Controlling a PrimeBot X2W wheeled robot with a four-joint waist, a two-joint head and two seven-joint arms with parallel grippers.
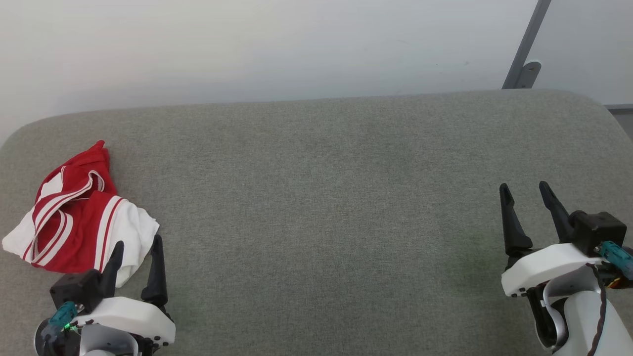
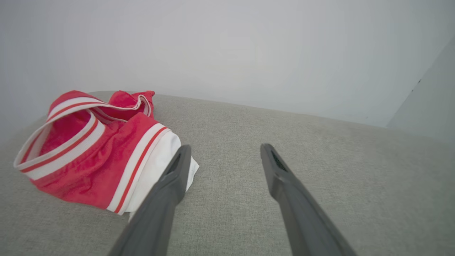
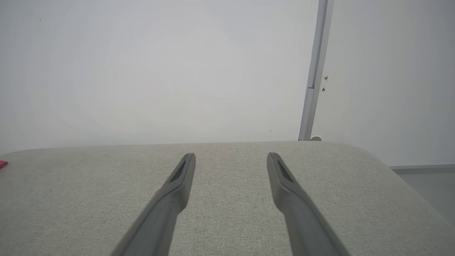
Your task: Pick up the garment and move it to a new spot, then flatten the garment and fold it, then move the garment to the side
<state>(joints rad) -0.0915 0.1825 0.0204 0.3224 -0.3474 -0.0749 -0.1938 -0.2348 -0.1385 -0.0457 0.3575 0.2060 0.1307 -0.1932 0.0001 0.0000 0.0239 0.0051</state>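
**Both hands spread and empty, garment bunched by the left hand**

The left hand (image 1: 138, 241) was spread, its two dark fingers held apart with nothing between them. In the left wrist view the same hand (image 2: 224, 146) showed bare grey fabric in the gap between its fingers. Its outer finger (image 2: 170, 185) crossed the white edge of the garment (image 1: 79, 222); whether it touched the cloth could not be told. The inner finger pointed at bare bench.

The garment lay just ahead of that hand and to its outer side, crumpled in a loose heap on the bench (image 1: 321, 198). Its white panel was the part nearest the fingers. Red cloth with red-and-white striped bands rose behind that, and one striped band stood up in an open loop. A red corner pointed away from the hand towards the far edge of the bench.

The right hand (image 1: 523, 186) was also spread and held nothing. It sat well apart from the garment, across the bench from the left hand. In the right wrist view a small red scrap of the garment (image 3: 3, 164) showed far off to that hand's inner side.

Beyond both hands the bench ended in a rounded far edge against a pale wall (image 1: 247, 44). A grey metal post (image 1: 526, 44) rose ahead of the right hand.
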